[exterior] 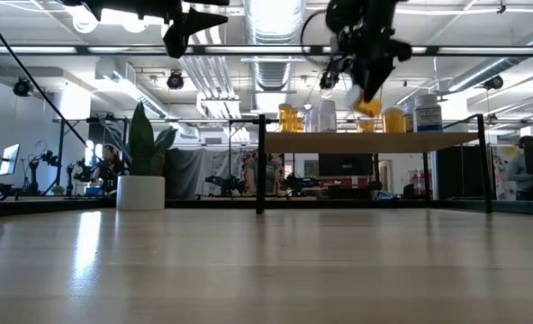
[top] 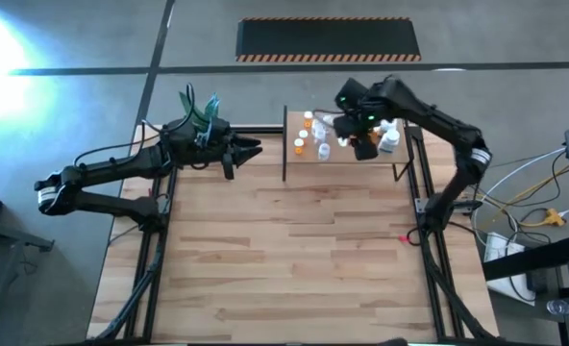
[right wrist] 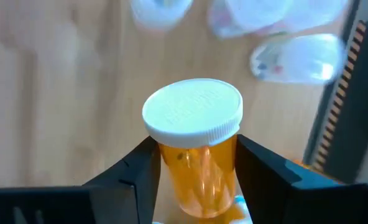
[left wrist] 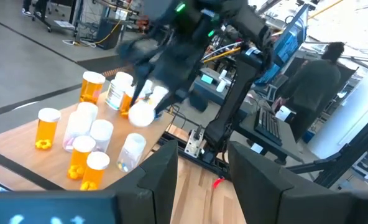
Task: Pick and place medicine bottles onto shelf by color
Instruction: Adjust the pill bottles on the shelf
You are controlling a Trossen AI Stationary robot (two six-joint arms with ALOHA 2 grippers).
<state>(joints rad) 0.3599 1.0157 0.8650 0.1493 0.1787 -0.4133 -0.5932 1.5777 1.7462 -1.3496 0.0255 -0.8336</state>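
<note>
The shelf (top: pixel 344 169) stands at the table's far edge, right of middle. Several medicine bottles (left wrist: pixel 78 140) with white caps stand upright on it, orange, white and clear. My right gripper (top: pixel 364 144) hangs over the shelf's right half, shut on an orange bottle (right wrist: pixel 196 155) with a white cap, held above the board (exterior: pixel 365 142). My left gripper (top: pixel 251 151) waits level and high, left of the shelf. Its fingers (left wrist: pixel 162 177) are apart with nothing between them. My right gripper pinches the orange bottle's body (right wrist: pixel 199 171) just below the white cap (right wrist: pixel 192 115), one finger (right wrist: pixel 137 171) on each side. The fingers slant steeply down and lie along the bottle, the cap sticking out past their tips. The bottle is tilted and lifted clear of the shelf.
A white pot (exterior: pixel 141 192) with a green plant (top: pixel 198 104) stands at the far left, behind my left arm. Thin black posts (exterior: pixel 260 162) frame the shelf. The wooden tabletop (top: pixel 294 259) stretches toward the near edge. A person (left wrist: pixel 324 81) shows beyond the table.
</note>
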